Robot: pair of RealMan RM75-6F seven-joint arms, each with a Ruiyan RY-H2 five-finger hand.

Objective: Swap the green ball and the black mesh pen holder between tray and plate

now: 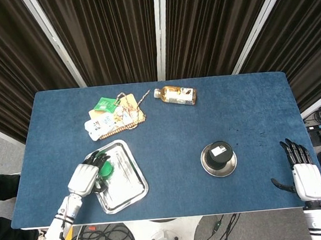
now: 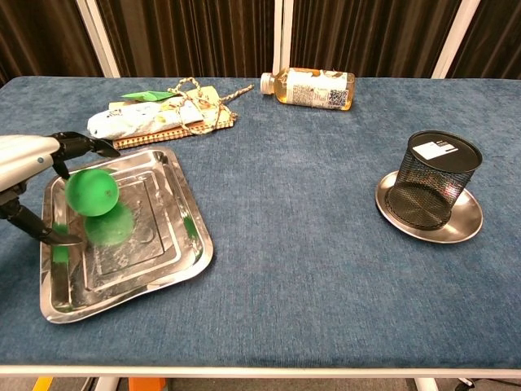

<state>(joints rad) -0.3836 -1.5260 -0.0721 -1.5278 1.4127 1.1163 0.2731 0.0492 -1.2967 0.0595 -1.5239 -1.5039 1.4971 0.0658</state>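
Observation:
The green ball (image 1: 106,169) (image 2: 92,192) is in the steel tray (image 1: 126,186) (image 2: 151,240) at the front left, with its reflection just beneath it. My left hand (image 1: 88,175) (image 2: 32,159) grips it from the left, fingers (image 2: 75,147) arched over the top and the thumb low beside it. I cannot tell whether the ball rests on the tray floor or hangs just above it. The black mesh pen holder (image 1: 218,154) (image 2: 435,177) stands upside down on the round steel plate (image 1: 220,174) (image 2: 468,221) at the right. My right hand (image 1: 303,174) hovers open near the front right table corner, well away from the plate.
A bottle of amber drink (image 1: 175,95) (image 2: 313,87) lies on its side at the back middle. Snack packets and a woven mat (image 1: 112,116) (image 2: 167,116) lie just behind the tray. Blue cloth covers the table between tray and plate.

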